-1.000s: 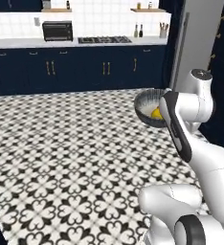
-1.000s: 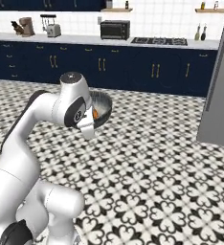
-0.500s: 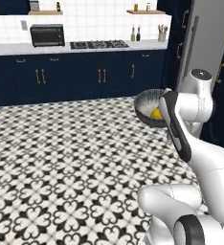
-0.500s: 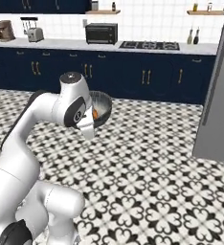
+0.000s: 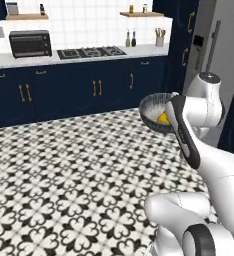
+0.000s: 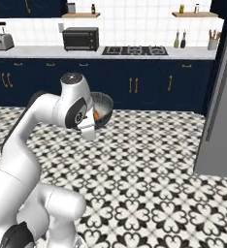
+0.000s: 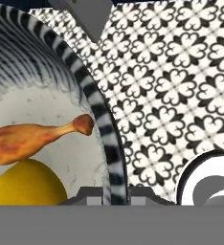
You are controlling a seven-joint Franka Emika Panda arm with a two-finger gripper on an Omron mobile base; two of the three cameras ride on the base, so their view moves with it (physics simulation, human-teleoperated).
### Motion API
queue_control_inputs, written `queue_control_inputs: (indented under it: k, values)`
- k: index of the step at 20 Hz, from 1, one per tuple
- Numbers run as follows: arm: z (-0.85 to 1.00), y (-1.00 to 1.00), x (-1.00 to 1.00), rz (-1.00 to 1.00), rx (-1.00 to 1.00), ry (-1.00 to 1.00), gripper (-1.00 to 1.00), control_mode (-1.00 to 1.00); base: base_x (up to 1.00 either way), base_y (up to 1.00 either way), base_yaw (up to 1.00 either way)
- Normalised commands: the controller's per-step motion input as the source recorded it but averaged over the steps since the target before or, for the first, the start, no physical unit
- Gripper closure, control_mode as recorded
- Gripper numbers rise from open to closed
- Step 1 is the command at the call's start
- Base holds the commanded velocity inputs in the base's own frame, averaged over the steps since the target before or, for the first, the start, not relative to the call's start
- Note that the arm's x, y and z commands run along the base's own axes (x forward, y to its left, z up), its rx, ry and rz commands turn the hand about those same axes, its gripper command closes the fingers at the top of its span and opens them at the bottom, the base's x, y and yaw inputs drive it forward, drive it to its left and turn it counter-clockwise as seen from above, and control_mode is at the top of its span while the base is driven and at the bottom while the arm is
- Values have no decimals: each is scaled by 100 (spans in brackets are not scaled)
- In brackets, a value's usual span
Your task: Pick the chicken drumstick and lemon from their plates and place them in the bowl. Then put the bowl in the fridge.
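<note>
My claw (image 7: 115,197) is clamped on the bowl (image 7: 102,115) rim, with the chicken drumstick (image 7: 32,139) and lemon (image 7: 25,184) inside, above the patterned floor (image 5: 64,170).

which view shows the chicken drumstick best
The hand view: the chicken drumstick lies inside the bowl, above the lemon, its thick end cut off by the picture's left edge. The right base view gives an orange sliver beside the arm. In the left base view I cannot make it out.
</note>
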Motion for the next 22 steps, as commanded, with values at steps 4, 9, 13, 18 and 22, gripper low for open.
queue_control_inputs:
  k: [4, 9, 13, 18, 22]
  values:
    - [0, 0, 0, 0, 0, 0, 100, 100, 100, 88, -20]
    - [0, 0, 0, 0, 0, 0, 100, 100, 100, 85, -16]
    - [0, 0, 0, 0, 0, 0, 100, 100, 100, 92, -48]
    - [0, 0, 0, 0, 0, 0, 100, 100, 100, 86, -65]
    - [0, 0, 0, 0, 0, 0, 100, 100, 100, 84, -67]
